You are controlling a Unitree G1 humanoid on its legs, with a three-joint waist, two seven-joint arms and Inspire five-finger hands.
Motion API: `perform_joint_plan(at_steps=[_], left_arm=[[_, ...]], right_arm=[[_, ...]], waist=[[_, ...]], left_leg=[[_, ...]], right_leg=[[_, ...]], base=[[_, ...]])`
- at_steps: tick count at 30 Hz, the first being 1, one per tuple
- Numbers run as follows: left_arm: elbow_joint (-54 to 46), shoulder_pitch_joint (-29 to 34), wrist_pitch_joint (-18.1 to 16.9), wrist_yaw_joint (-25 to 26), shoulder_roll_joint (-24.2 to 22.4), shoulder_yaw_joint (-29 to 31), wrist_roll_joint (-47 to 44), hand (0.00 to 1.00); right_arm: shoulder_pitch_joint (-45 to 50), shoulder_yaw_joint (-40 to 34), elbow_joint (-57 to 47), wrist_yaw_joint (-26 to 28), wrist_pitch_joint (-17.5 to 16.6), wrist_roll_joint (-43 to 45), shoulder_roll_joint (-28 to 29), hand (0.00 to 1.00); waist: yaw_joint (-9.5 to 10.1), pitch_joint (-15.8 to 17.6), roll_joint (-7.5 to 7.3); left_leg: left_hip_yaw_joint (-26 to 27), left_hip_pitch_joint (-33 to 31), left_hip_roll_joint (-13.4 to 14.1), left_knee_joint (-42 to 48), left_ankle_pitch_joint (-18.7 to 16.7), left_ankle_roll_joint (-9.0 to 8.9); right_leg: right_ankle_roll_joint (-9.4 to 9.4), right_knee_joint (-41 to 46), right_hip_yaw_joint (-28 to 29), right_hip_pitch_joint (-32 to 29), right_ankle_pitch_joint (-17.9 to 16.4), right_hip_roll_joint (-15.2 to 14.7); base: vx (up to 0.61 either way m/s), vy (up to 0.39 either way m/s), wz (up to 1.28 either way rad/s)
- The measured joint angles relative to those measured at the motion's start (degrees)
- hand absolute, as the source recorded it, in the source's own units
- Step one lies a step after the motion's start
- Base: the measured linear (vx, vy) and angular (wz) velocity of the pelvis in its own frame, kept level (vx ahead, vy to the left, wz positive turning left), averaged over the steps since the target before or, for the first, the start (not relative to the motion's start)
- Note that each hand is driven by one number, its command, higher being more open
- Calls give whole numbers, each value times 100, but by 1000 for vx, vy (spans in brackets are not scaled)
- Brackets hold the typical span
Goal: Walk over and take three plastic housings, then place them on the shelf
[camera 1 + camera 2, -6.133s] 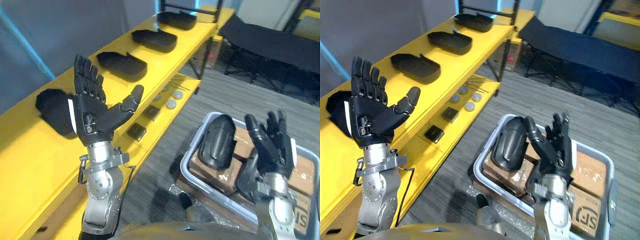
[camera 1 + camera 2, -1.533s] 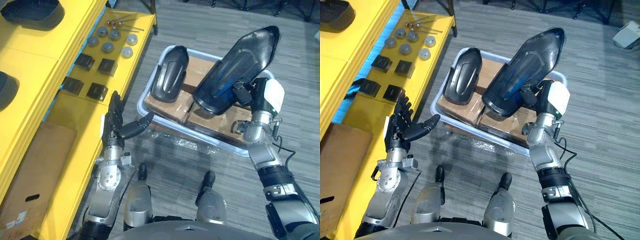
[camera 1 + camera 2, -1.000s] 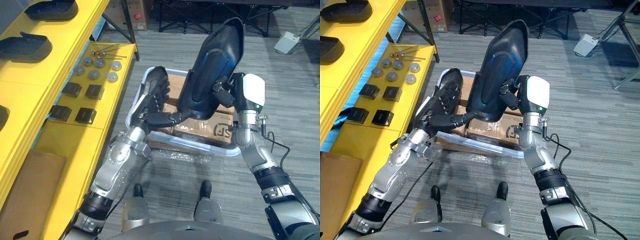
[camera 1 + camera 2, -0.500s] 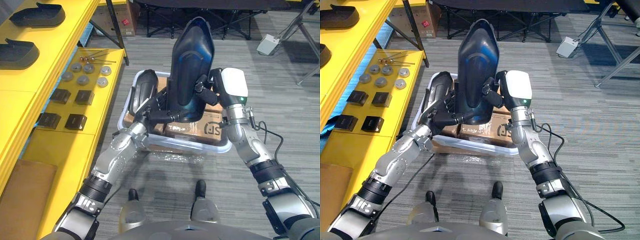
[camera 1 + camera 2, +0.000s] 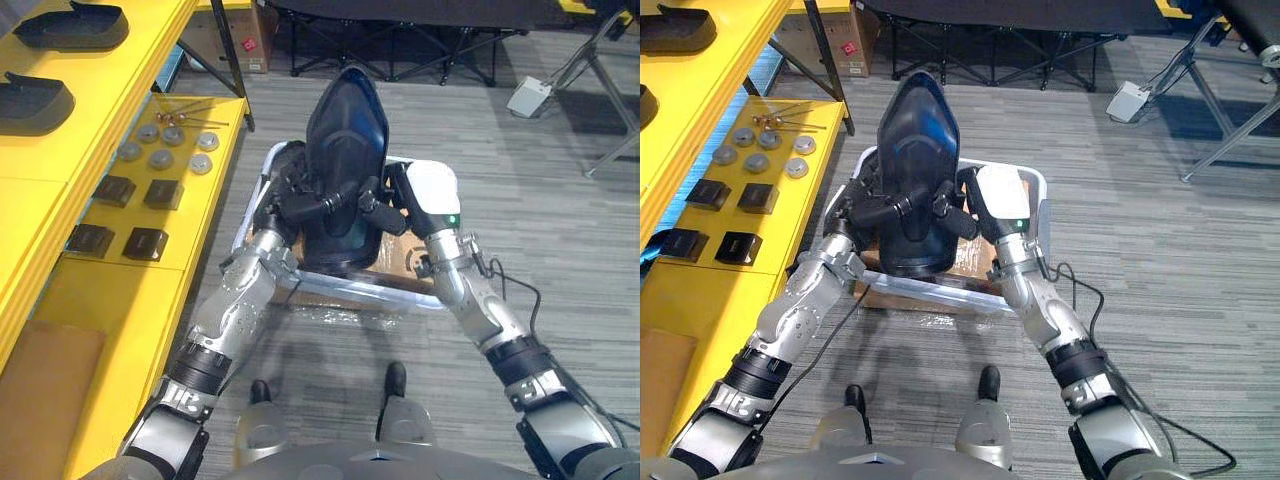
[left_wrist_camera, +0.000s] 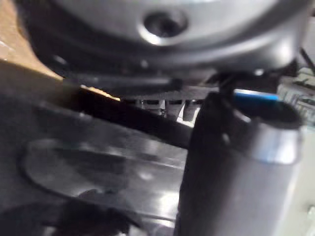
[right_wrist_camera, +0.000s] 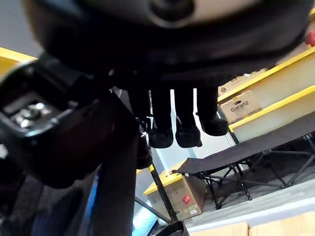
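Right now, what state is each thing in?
held housing, upright, over the bin.
left hand, curled round held housing.
right hand, curled round held housing.
bin, on the floor, cardboard boxes inside.
shelf housings, lying on the yellow shelf.

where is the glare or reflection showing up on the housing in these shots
Left and right eye views: the plastic housing carries a soft blue sheen on its upper inner face, with no blown-out spot. Left wrist view: pale highlights streak a dark glossy surface up close, likely the same housing. Right wrist view: the right robot hand is a dark silhouette against the bright room behind.
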Motion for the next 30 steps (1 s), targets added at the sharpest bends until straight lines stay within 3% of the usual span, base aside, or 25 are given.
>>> perform_joint_plan(at_steps=[13,23,24,30], left_arm=[[238,50,3,66,-337,46,-71,0],[191,389,4,-376,-365,86,119,0],[189,437,4,-396,-370,88,112,0],[46,962,-119,-375,-551,137,119,0]], right_arm=[[524,-170,-453,-70,37,105,256,0],[1036,-143,-617,-288,13,110,386,0],[1075,-126,-627,-289,12,110,388,100],[1459,25,-720,-415,-28,615,568,100]], waist=[[-26,-18,-46],[-20,-279,-110],[-17,-301,-113],[-7,-510,-111]], left_leg=[[182,166,7,-15,-60,6],[305,449,-9,-361,15,-9],[314,472,-11,-379,19,-10],[305,633,-25,-523,52,-13]], right_leg=[[2,-3,127,26,-2,1],[-9,-23,91,96,-12,21],[-9,-23,88,104,-12,22],[-18,-105,-56,271,-23,23]], base=[[2,0,-6],[7,0,-4],[20,4,-4],[-4,0,3]])
